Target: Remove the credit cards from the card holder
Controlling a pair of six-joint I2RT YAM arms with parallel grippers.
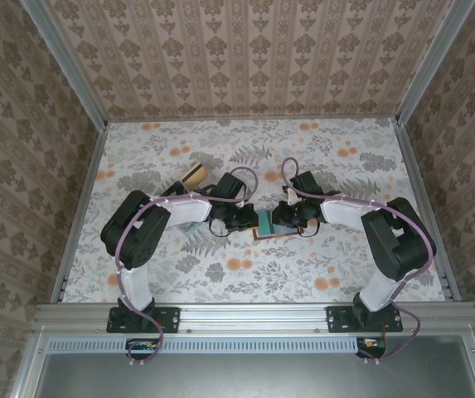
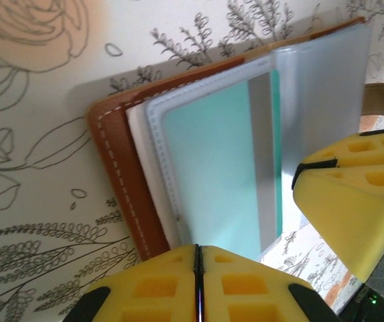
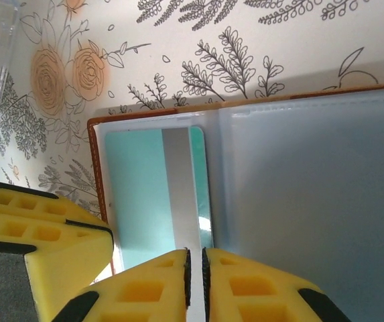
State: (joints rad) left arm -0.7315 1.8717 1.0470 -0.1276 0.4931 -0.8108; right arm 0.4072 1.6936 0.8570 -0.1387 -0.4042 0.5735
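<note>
While the teal card (image 2: 212, 168) sits inside its clear pocket in the open card holder (image 2: 114, 174), the job in hand looks to be drawing that card out, and both grippers crowd 1 end of it. The left gripper (image 2: 197, 282) has its 2 jaws pressed together to a hairline seam, right at the card's end and the holder's edge; I can't tell whether anything is caught there. The right gripper (image 3: 195, 285) shows a thin slit between its jaws, with the card's grey stripe running straight up to the mouth of it; whether it nips the card I can't say. A tan card (image 1: 191, 176) lies well away from both pairs of jaws, so I'd judge at least 1 is out. Next, 1 pair should pin the holder flat while the other takes the card's end alone, not the pocket film, and pulls straight along the pocket.
</note>
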